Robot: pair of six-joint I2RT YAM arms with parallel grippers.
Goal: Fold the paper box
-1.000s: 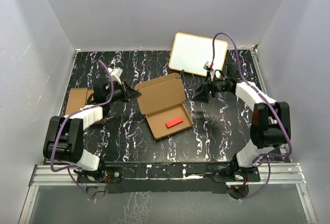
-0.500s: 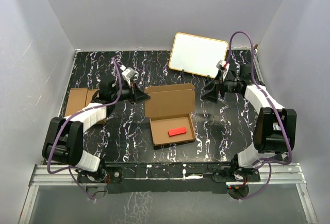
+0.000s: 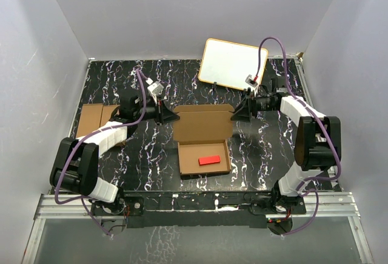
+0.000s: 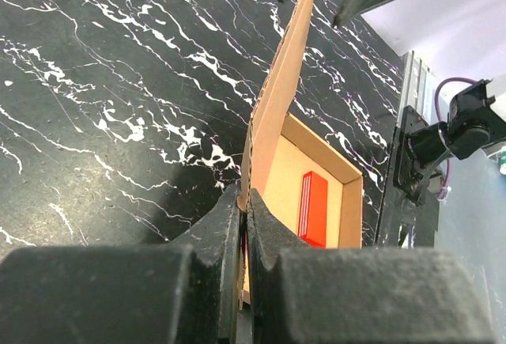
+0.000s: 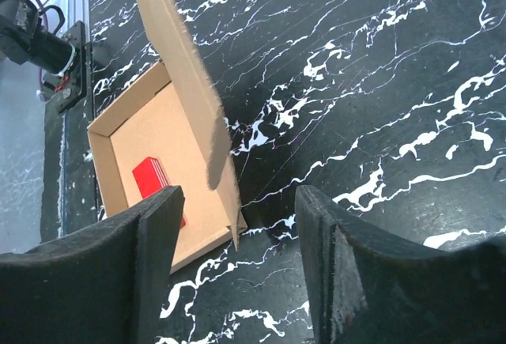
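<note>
Your paper box [image 3: 204, 158] sits in the middle of the table [image 3: 121, 82], lid [image 3: 203, 124] stood up on edge with its long axis running straight from one arm to the other. Your left gripper [image 3: 172, 116] is clamped tight on the lid's left end. Your right gripper [image 3: 235, 113] is spread wide astride the right end, probably not touching it, hard to tell, so the card lies right between those fingers.

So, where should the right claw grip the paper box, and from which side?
The right end of the lid of the paper box, from the right. The lid stands upright and thin; the left claw pinches its left end, and the open right claw straddles the free end.
</note>
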